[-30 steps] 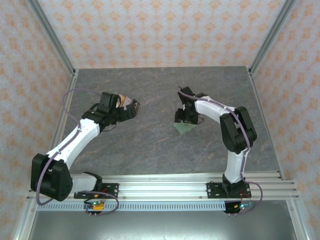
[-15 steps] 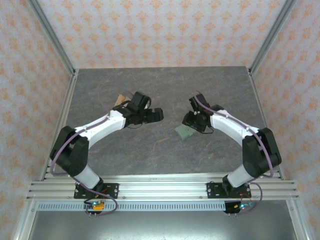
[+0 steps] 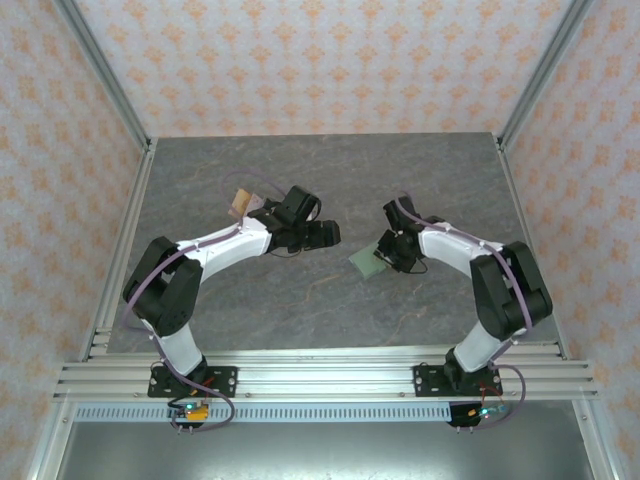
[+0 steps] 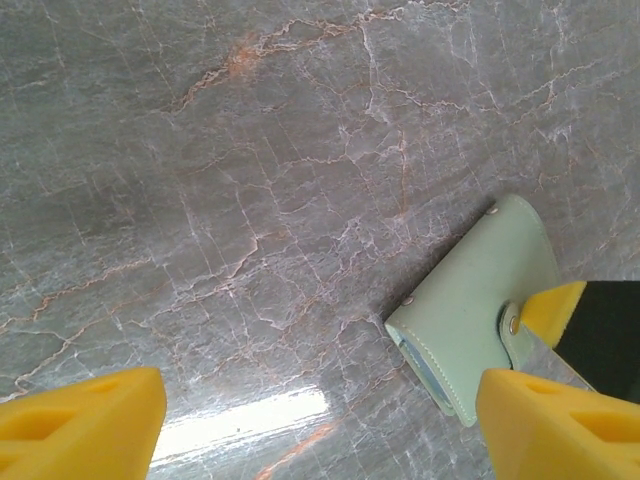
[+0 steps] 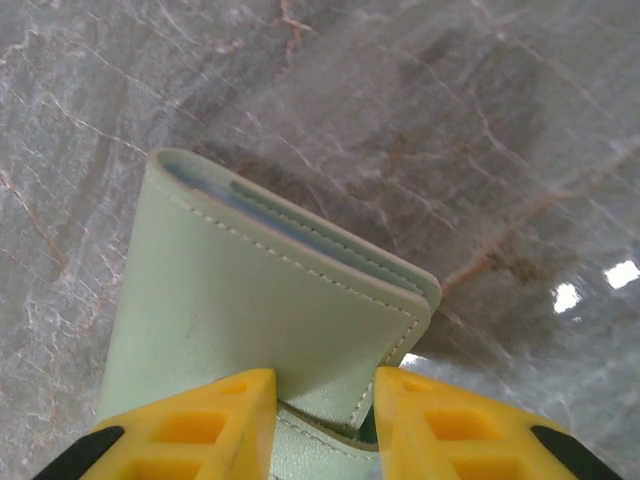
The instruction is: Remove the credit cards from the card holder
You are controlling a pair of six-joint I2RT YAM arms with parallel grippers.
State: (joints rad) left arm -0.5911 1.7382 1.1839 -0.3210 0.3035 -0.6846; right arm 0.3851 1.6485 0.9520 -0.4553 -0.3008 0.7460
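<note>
The sage-green card holder [image 3: 364,263] lies folded on the table between my two grippers. My right gripper [image 5: 322,425] straddles its near corner and tab with narrowed jaws. One finger touches the flap and a thin gap shows at the other finger. A pale blue edge shows inside the card holder [image 5: 250,300]. My left gripper [image 4: 320,430] hovers open over bare table just left of the card holder [image 4: 470,315]. In that view the right gripper's yellow fingertip [image 4: 552,308] sits by the snap tab. Some credit cards [image 3: 240,202] lie fanned behind my left arm.
The table is grey marble with a metal frame along its edges [image 3: 128,235]. The left arm [image 3: 215,250] stretches across the left half of the table. Light glares on the surface [image 4: 240,425] under the left gripper.
My left arm has swung right, from over the cards to beside the holder, its jaws narrowing a little. The right gripper has moved slightly and its jaws have closed in around the holder's corner.
</note>
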